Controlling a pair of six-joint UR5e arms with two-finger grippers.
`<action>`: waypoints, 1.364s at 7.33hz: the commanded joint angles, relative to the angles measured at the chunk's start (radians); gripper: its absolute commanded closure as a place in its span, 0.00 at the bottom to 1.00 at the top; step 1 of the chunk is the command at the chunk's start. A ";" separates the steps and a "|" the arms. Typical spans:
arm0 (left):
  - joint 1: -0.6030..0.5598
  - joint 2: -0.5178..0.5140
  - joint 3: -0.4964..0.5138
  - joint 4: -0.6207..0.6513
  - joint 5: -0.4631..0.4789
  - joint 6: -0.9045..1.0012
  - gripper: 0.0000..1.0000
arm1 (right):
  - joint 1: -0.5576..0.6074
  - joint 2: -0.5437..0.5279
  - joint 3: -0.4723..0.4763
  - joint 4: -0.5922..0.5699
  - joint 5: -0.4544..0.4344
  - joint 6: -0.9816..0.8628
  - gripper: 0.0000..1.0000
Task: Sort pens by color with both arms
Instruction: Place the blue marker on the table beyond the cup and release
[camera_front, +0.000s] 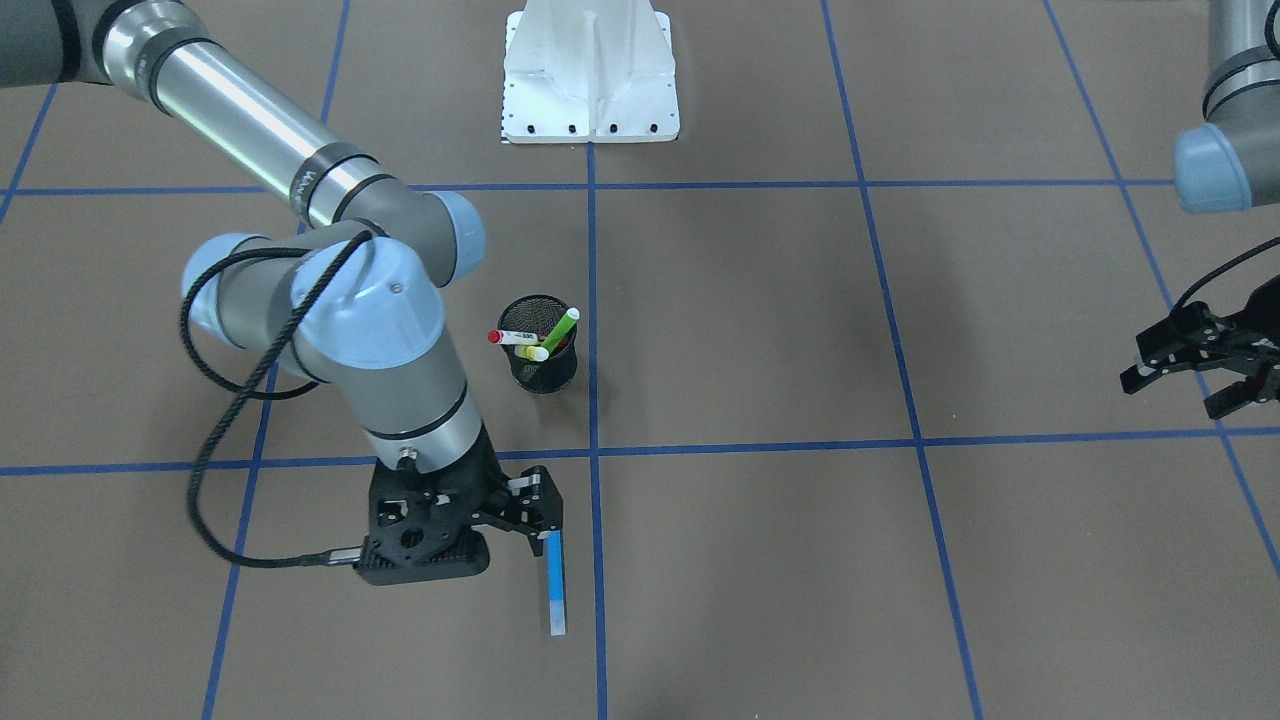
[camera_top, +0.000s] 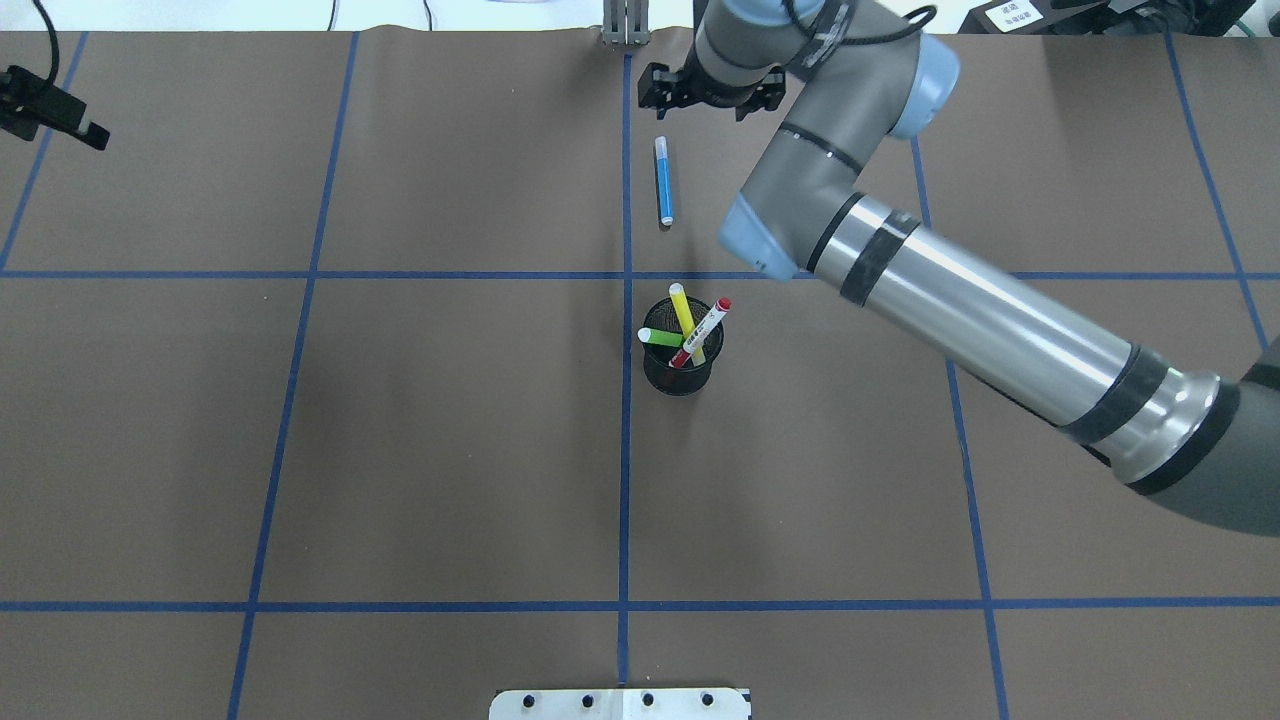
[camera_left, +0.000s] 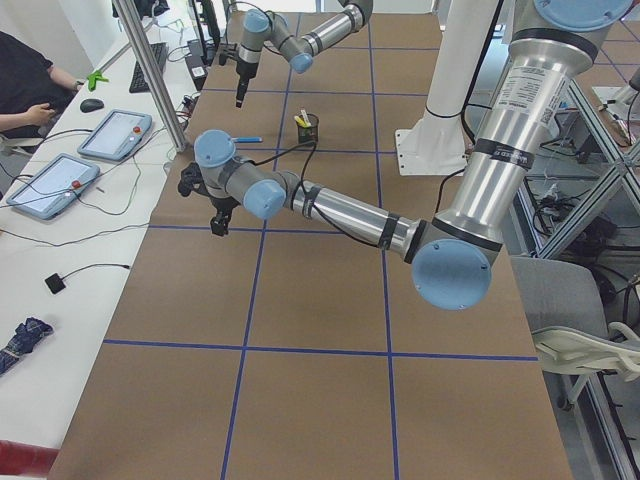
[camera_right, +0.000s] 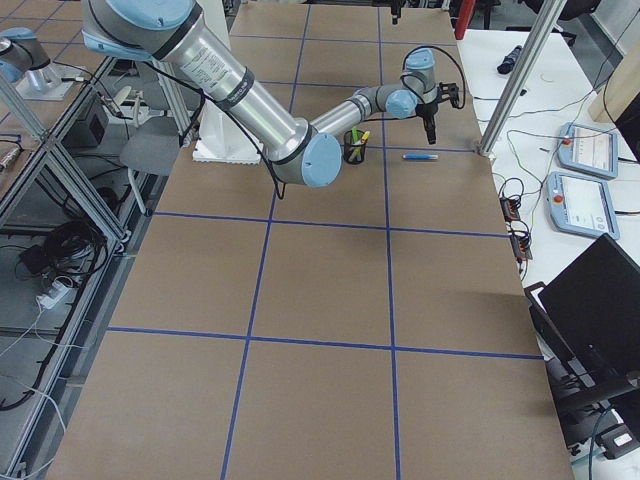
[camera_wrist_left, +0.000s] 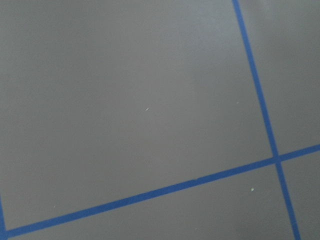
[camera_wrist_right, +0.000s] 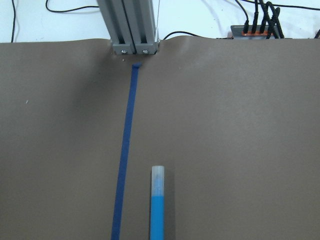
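The blue pen (camera_top: 663, 180) lay flat on the surface (camera_top: 450, 450), clear of the right arm (camera_top: 850, 130), whose jaws were apart. The left arm (camera_front: 1215, 170) jaws were also apart. The green pen (camera_top: 660, 337), yellow pen (camera_top: 685, 318) and red-capped pen (camera_top: 712, 322) stood in the mesh cup (camera_top: 678, 380).

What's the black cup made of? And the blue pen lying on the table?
The black cup looks like metal wire mesh with a matte black finish: its wall is full of tiny holes. The blue pen looks like smooth plastic, with a pale, cloudy cap end. That is a guess from looks alone.
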 joint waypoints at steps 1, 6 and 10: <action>0.127 -0.151 -0.016 0.002 0.009 -0.180 0.00 | 0.111 -0.013 0.037 -0.132 0.133 -0.074 0.01; 0.395 -0.287 -0.135 -0.108 0.174 -0.211 0.00 | 0.222 -0.148 0.123 -0.185 0.214 -0.269 0.01; 0.572 -0.532 -0.125 0.208 0.419 -0.207 0.01 | 0.266 -0.243 0.187 -0.184 0.286 -0.292 0.01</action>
